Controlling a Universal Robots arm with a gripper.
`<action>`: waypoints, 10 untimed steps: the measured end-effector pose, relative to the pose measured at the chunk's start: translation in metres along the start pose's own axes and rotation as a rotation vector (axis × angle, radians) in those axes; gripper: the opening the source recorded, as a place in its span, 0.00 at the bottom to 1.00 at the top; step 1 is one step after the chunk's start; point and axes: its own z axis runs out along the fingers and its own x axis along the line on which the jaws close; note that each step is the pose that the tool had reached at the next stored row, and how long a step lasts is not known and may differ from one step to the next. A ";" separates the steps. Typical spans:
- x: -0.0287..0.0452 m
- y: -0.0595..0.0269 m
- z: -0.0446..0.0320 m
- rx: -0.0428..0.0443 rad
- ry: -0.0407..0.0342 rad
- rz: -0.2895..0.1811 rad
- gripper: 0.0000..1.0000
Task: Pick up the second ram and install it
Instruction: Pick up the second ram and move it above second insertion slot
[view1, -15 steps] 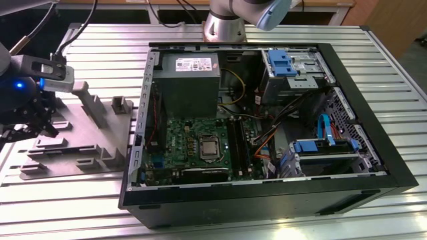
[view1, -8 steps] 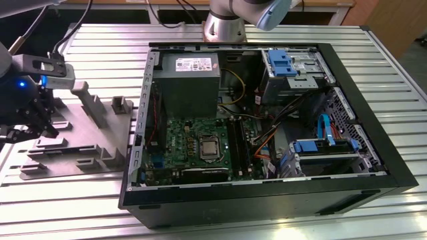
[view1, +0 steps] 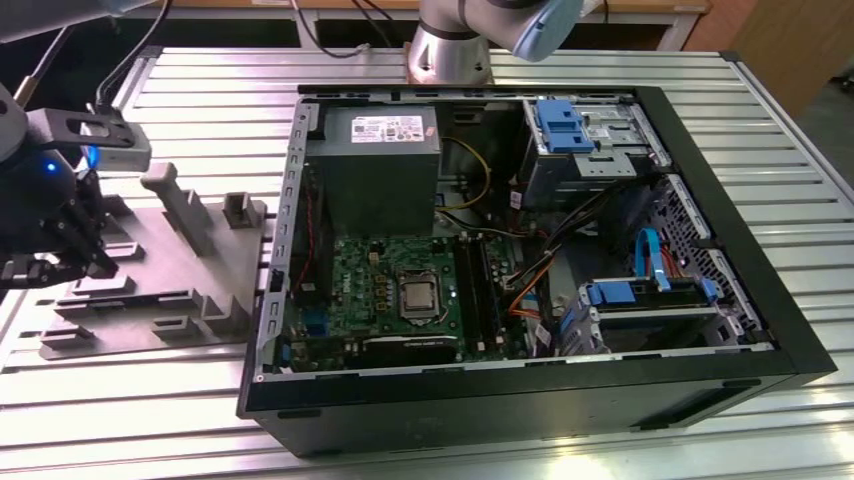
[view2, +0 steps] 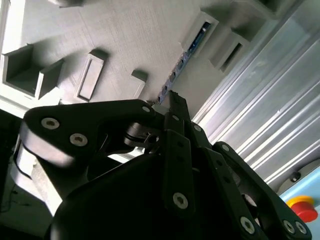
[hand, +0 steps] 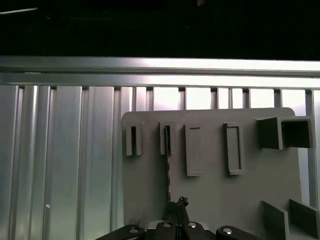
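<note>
Ram first: the second ram (hand: 169, 170) shows edge-on in both wrist views, a very thin, dark, straight strip, and the second wrist view picks out a bluish-green tint along its (view2: 182, 62) far end. It stands on its long edge in the grey holder tray (hand: 210, 195), its far end seated in 1 of the small upright slotted tabs.

At its near end sits the gripper (hand: 178, 204). In the second wrist view the black linkages fold inward and the gripper (view2: 172, 97) comes to a narrow point, the jaws drawn together on nothing near that end of the stick.

From the exterior view, the gripper (view1: 60, 265) hangs low over the holder tray (view1: 174, 290) at the exterior view's left, and the tray lies flat on a ribbed metal table (view1: 534, 450).

Just beside the tray, toward the exterior view's right, an open computer case (view1: 787, 330) lies on its side. Its green motherboard (view1: 380, 265) faces up, with long black slots (view1: 474, 290) running beside the processor. The arm's base (view1: 447, 50) stands behind the case.
</note>
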 end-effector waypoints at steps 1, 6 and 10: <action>0.0000 0.0000 0.0006 -0.0004 0.0006 -0.012 0.10; 0.0001 -0.0003 0.0062 -0.0004 0.0009 -0.016 0.10; 0.0002 -0.0004 0.0100 0.0004 -0.0005 0.015 0.10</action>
